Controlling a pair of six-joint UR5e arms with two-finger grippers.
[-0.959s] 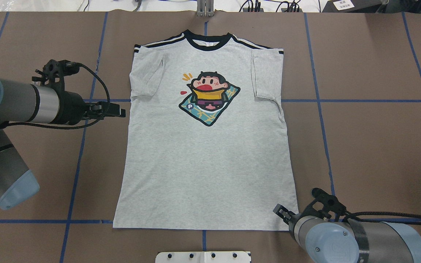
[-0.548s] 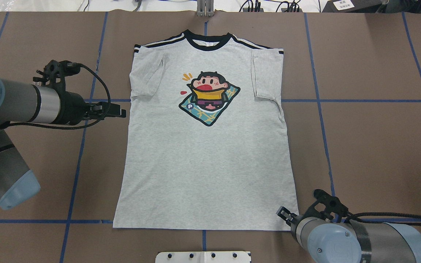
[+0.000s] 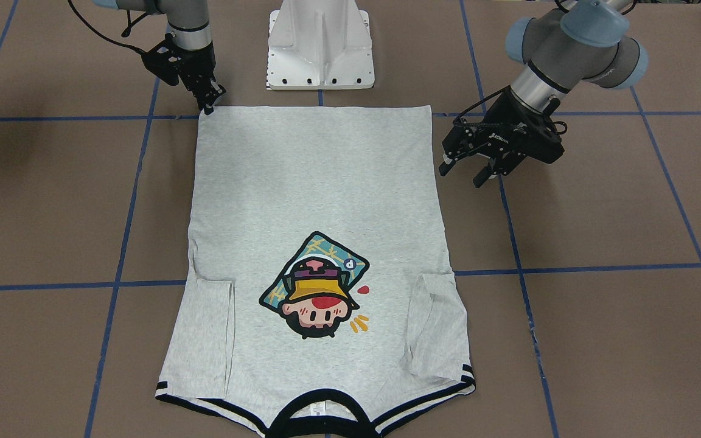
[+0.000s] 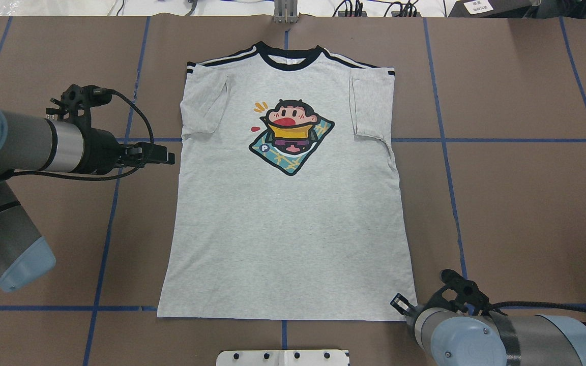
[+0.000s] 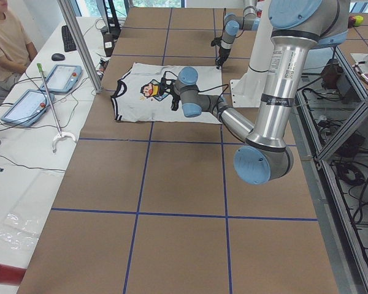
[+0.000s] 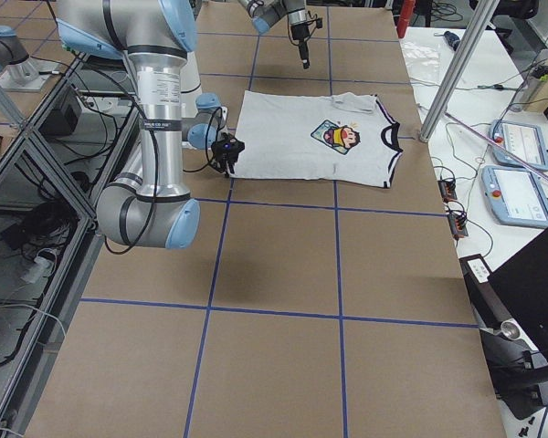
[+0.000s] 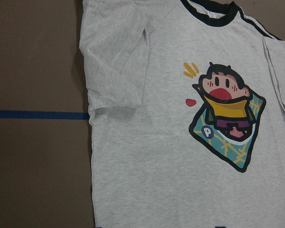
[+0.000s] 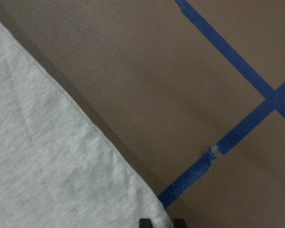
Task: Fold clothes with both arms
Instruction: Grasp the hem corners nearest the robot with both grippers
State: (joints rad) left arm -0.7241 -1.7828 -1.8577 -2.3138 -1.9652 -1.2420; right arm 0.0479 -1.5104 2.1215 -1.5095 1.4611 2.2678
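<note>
Two arms: both reach over the brown table (image 4: 517, 213), one at each side of the T-shirt (image 4: 283, 229).
Right gripper (image 3: 209, 104): it is nearest the white base (image 3: 320, 48) and points down at the shirt's near hem corner. Its fingertips (image 8: 145, 222) stand close together with a narrow gap, and the corner of the cloth lies right at them. Whether they pinch the cloth I cannot tell.
Tape line (image 8: 228, 137): blue, it runs on bare table just outside the right gripper's tips.
Left gripper (image 3: 461, 176): it is farther out, at the shirt's opposite long edge. The jaws are apart with nothing between them, aimed mostly down, well above the table just beside the cloth.
T-shirt: it lies flat, front up, between the two grippers. The hem is at the right gripper's end and the collar (image 4: 289, 56) at the end farthest from both.
Sleeves: both are folded inward onto the body. The left sleeve (image 4: 204, 109) lies just beyond the left gripper's tips, and the right sleeve (image 4: 369, 107) is across the shirt from it.
Print (image 4: 291, 137): a cartoon head on a teal diamond, ahead of the left gripper and past the left sleeve, mid-chest.
Person (image 5: 6, 43): seated at a white bench beyond the collar end, well apart from both grippers, with two tablets (image 5: 62, 78) lying nearby.
</note>
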